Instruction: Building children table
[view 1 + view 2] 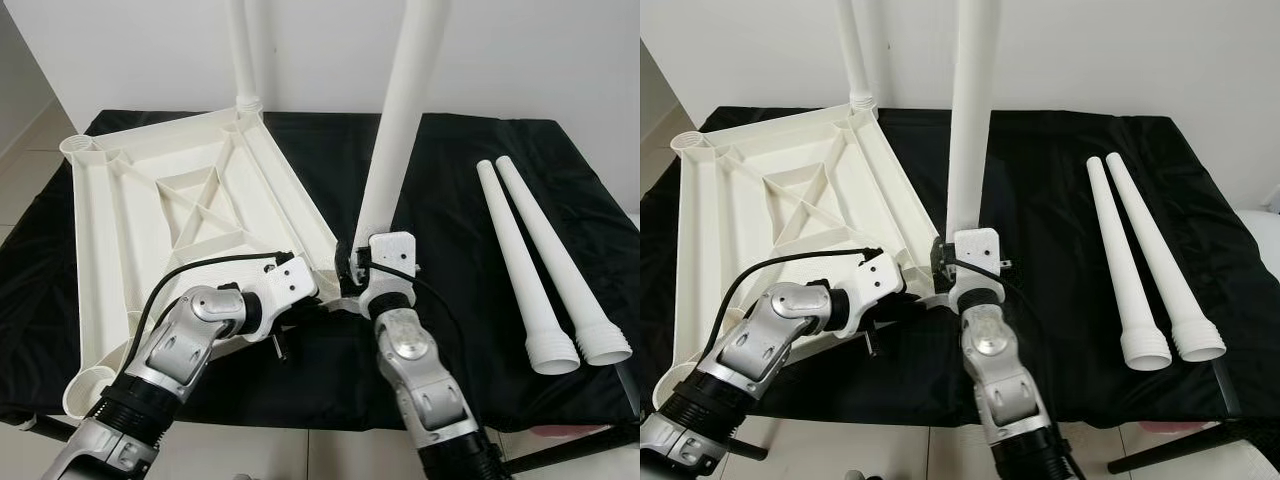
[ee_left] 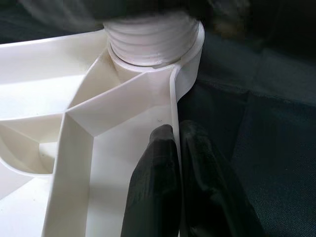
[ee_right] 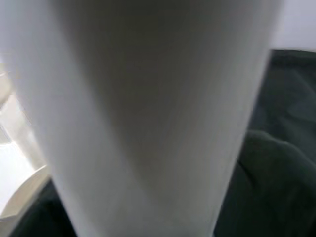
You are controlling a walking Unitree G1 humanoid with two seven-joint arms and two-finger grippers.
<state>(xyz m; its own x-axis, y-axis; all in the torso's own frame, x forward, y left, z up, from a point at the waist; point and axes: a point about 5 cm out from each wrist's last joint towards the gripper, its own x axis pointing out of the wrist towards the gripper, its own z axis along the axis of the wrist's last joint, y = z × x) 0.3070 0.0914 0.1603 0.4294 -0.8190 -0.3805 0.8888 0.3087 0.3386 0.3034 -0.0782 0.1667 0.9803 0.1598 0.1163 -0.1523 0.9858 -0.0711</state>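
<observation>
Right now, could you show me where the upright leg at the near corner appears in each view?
Left eye: upright leg centre, above right gripper.
Right eye: centre.
Left wrist: its threaded end, beyond left gripper pinching the tabletop rim.
Right wrist: close up.
Shared landmark: that tabletop.

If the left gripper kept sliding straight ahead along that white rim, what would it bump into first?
Probably the ribbed threaded end of the upright white plastic leg seated in the tabletop's corner socket, directly ahead of the left gripper pinching the rim.

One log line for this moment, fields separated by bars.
left gripper pinches tabletop rim | right gripper at upright leg in corner socket | two legs loose
</observation>
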